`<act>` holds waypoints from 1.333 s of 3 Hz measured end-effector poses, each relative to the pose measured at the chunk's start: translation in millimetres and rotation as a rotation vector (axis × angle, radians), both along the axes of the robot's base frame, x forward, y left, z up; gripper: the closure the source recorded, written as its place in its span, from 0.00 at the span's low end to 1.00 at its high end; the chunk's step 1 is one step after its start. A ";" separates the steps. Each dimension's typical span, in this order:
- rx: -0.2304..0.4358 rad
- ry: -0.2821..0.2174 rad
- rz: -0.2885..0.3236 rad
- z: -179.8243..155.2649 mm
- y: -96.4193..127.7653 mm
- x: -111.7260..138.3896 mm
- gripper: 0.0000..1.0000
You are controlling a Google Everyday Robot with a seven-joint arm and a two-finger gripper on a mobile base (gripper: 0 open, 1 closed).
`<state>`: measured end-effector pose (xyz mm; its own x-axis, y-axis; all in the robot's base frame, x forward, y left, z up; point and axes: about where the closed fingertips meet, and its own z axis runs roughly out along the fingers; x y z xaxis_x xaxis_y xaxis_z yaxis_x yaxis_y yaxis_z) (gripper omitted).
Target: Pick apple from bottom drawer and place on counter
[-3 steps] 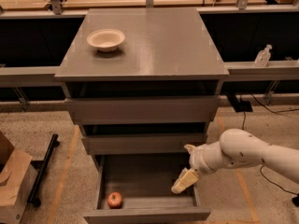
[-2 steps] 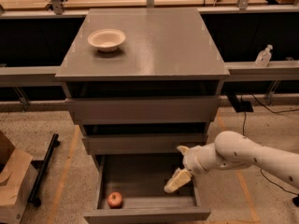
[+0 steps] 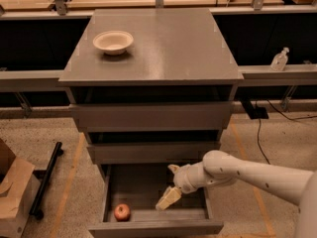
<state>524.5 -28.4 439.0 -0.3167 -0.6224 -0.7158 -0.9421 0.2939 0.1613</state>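
Apple point(image 3: 122, 212) listed last, being smallest. Counter point(image 3: 163, 58): broad, flat, matte grey, rectangular. Bottom drawer point(image 3: 153, 227): deep grey box standing pulled out, plain flat front panel. Arm point(image 3: 247, 172): smooth white casing, entering from the right. White paper bowl point(image 3: 113, 41): round, on the counter's left, about midway back. Gripper point(image 3: 167, 199): pale tan, inside the drawer; parted or closed, I cannot tell. Apple: small, round, red-orange, at the drawer's front left, apart from the gripper.

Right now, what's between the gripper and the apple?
Camera view: only bare drawer floor. The gripper hangs inside, right of the apple.
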 end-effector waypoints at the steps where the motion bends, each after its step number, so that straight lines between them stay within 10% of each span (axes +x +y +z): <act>1: 0.011 0.019 0.012 -37.9 27.3 10.9 0.00; 4: 0.082 0.065 0.048 -74.1 57.8 21.4 0.00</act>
<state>545.9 29.4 364.9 -0.3353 -0.5784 -0.7436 -0.9416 0.2316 0.2444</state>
